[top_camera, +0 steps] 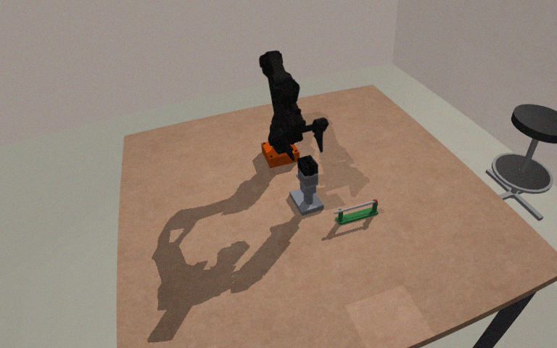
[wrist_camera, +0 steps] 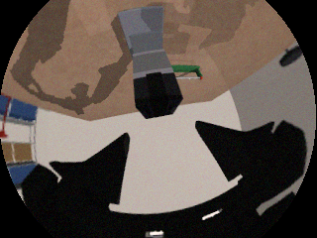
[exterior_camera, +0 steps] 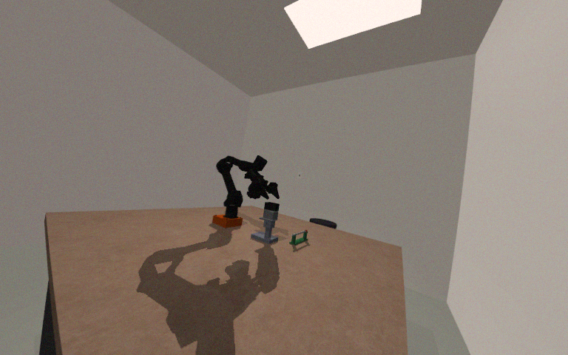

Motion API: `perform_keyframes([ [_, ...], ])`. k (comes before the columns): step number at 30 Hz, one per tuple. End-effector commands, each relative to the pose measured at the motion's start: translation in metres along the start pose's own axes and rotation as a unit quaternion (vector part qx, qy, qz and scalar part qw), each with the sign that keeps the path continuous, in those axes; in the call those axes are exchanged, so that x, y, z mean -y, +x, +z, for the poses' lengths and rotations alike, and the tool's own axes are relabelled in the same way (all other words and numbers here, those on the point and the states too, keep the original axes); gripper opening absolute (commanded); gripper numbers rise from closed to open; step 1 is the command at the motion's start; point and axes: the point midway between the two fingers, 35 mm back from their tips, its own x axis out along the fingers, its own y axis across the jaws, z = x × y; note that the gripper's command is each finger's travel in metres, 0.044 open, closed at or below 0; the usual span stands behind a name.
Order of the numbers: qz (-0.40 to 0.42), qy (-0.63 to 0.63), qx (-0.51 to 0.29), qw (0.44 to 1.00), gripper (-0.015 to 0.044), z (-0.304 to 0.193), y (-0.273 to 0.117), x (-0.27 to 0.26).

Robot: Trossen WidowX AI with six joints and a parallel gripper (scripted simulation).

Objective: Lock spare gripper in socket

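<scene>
The grey mount [top_camera: 296, 199] [exterior_camera: 257, 237] [wrist_camera: 141, 24] stands on the table with its post upright. The spare gripper [top_camera: 307, 166] [exterior_camera: 271, 206] [wrist_camera: 158, 91], with a black upper end, stands upright on top of the post, seemingly seated in the socket; the joint itself is too small to judge. The lock pin [top_camera: 355, 206] [exterior_camera: 299, 234] [wrist_camera: 187, 77], a silver rod with a red head, lies across the two uprights of the green rack [top_camera: 357, 215] [exterior_camera: 298, 240] [wrist_camera: 185, 68]. My gripper [top_camera: 307, 154] [exterior_camera: 273, 197] [wrist_camera: 162, 130] is open and empty, just above and behind the spare gripper, apparently not touching it.
My arm's orange base [top_camera: 280, 159] [exterior_camera: 226, 221] is behind the mount. The rack is to the mount's right in the top and exterior views. A black stool [top_camera: 537, 120] [exterior_camera: 322, 222] stands beyond the table's right edge. The arm's shadow falls across the table's left and front.
</scene>
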Motion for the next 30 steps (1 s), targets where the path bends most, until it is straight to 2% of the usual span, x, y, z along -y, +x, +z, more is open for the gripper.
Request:
perform_keyframes([
  [1,0.0,0.0,0.0,1.0,0.044,-0.005,-0.004,0.0],
  [18,0.0,0.001,0.002,1.0,0.044,-0.036,-0.026,0.001],
  [23,0.0,0.001,0.002,1.0,0.044,-0.03,-0.023,0.001],
  [30,-0.089,-0.059,0.008,0.994,0.0256,-0.022,-0.038,0.065],
])
